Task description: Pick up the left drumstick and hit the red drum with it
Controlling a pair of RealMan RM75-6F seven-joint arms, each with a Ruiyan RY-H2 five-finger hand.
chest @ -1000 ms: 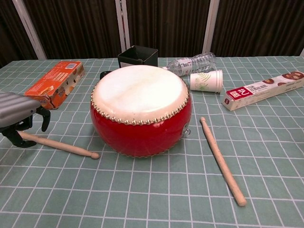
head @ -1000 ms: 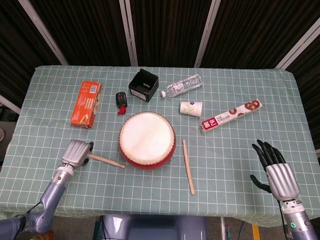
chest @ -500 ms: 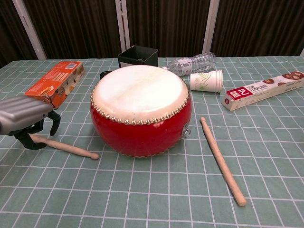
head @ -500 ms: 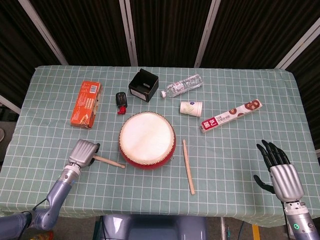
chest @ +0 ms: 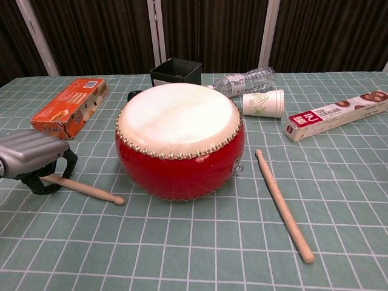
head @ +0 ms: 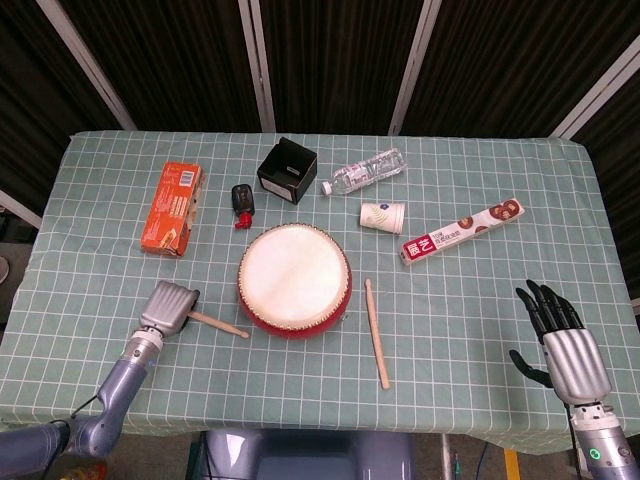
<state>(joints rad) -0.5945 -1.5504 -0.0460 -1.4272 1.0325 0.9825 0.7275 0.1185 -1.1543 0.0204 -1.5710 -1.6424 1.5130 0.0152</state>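
- At the lower left of the head view, the left hand (head: 169,306) sits over the butt end of the left drumstick (head: 219,323); its fingers curl down around the stick in the chest view, though whether they clench it I cannot tell.
- Left drumstick: lies flat on the checked tablecloth (head: 100,230), tip just beside the drum.
- Upper left: an orange box (head: 171,207).
- Centre: the red drum (head: 294,280), standing skin up.
- Right of the drum: a second drumstick (head: 377,332), lying apart.
- Lower right corner: the right hand (head: 565,345), released, fingers spread, grasping nothing.
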